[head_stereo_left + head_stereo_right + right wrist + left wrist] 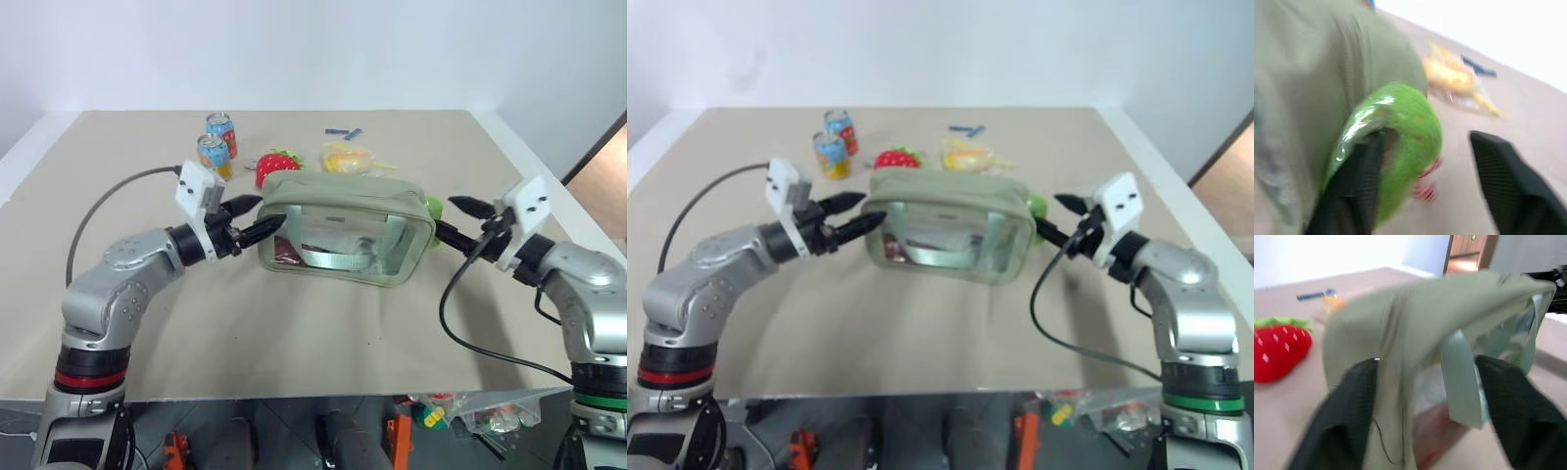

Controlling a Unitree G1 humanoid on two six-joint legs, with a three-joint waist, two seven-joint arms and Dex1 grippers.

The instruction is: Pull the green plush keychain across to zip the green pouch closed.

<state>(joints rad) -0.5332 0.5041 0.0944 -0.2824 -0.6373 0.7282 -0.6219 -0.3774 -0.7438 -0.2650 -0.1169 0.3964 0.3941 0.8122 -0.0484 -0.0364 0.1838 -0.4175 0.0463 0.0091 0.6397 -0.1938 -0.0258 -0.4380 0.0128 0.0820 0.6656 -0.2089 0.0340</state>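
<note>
Surface [323,343], tan, bearing all items listed.

Left tool [257,217]: at the left end of the green pouch [345,230], fingers spread; in the left wrist view the two black fingers [1347,416] stand on either side of the pouch's end fabric, with no closed grip on it seen.

Right tool [460,221]: at the right end of the pouch, fingers parted, nothing clamped. In the right wrist view one finger [1359,181] lies against the green plush keychain [1400,147], the other stands clear to its side.

Green pouch: pale sage, boxy, standing near the middle of the surface between the two tools. Clear front window showing contents, and a green webbing strap [345,258] looped across the front.

Green plush keychain: bright lime, with pink-red bits, at the pouch's right end, just beside the right tool.

Strawberry toy [276,164]: red with green top, just behind the pouch's left end.

Yellow packet [347,157]: behind the pouch, right of the strawberry.

Two drink cans [217,144]: upright, one behind the other, behind and left of the strawberry.

Small blue items [344,132]: farthest back.
</note>
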